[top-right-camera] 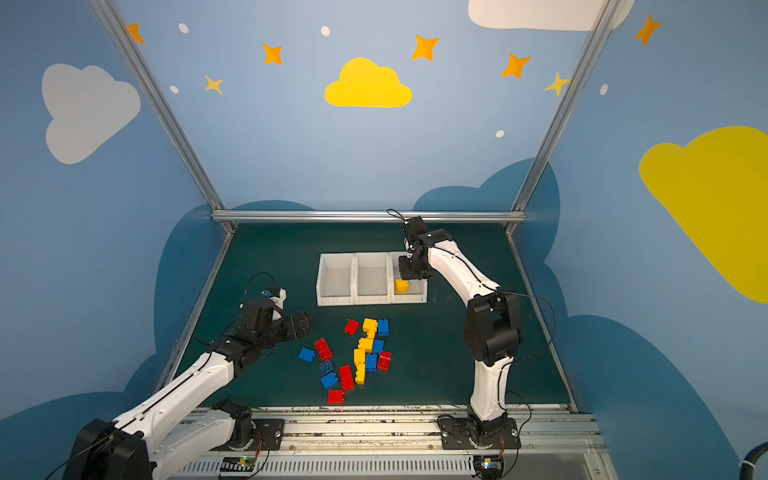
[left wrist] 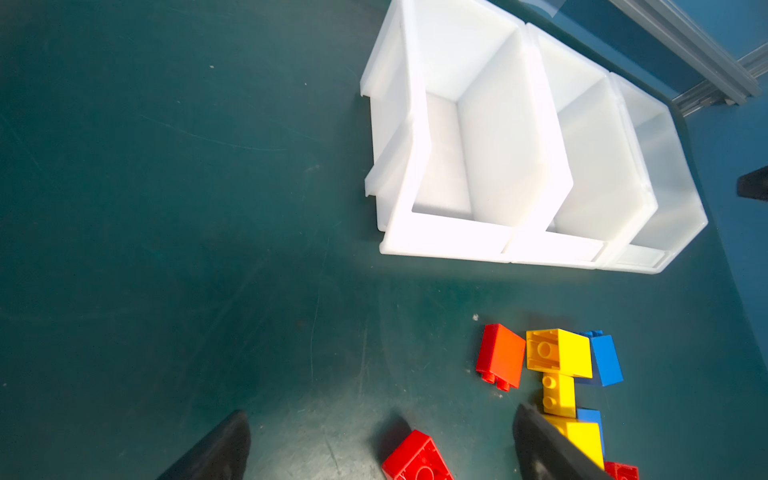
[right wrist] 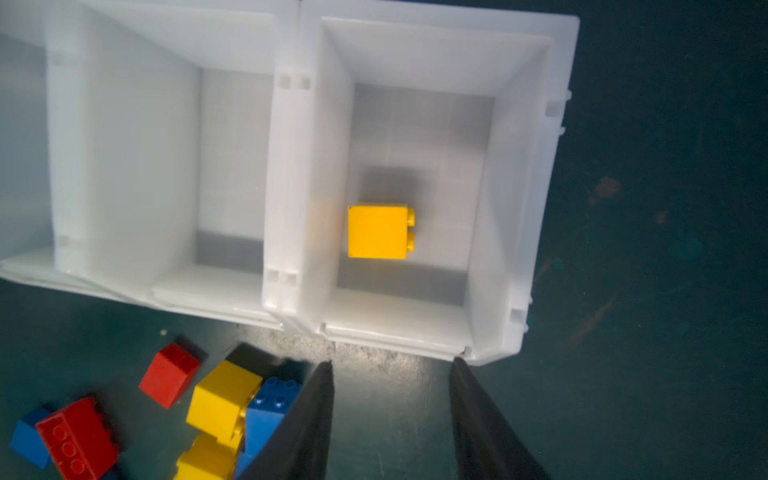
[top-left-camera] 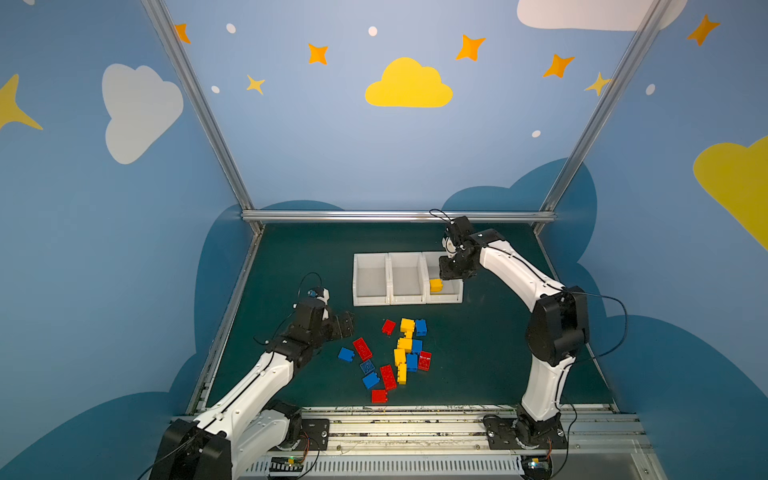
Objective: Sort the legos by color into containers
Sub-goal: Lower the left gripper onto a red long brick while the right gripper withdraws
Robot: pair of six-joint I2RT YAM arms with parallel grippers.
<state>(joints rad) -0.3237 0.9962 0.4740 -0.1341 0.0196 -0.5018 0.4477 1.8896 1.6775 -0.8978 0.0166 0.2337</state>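
A single yellow lego (right wrist: 378,230) lies on its side in the rightmost of three white containers (top-left-camera: 446,300). My right gripper (right wrist: 391,361) hangs above that container's front part, open, with nothing between its fingers. In both top views the loose pile sits in front of the containers: red (top-left-camera: 388,326), yellow (top-left-camera: 407,325) and blue legos (top-left-camera: 421,326). Left of the pile my left gripper (left wrist: 381,410) hovers wide open and empty. A long red lego (left wrist: 417,459) lies on the mat just below its jaws.
The left container (top-left-camera: 370,301) and the middle container (top-left-camera: 408,301) hold nothing. Dark green mat (top-left-camera: 291,266) stretches to the left of the containers. A metal rail (top-left-camera: 395,216) bounds the far edge, and the arm bases stand on the front rail.
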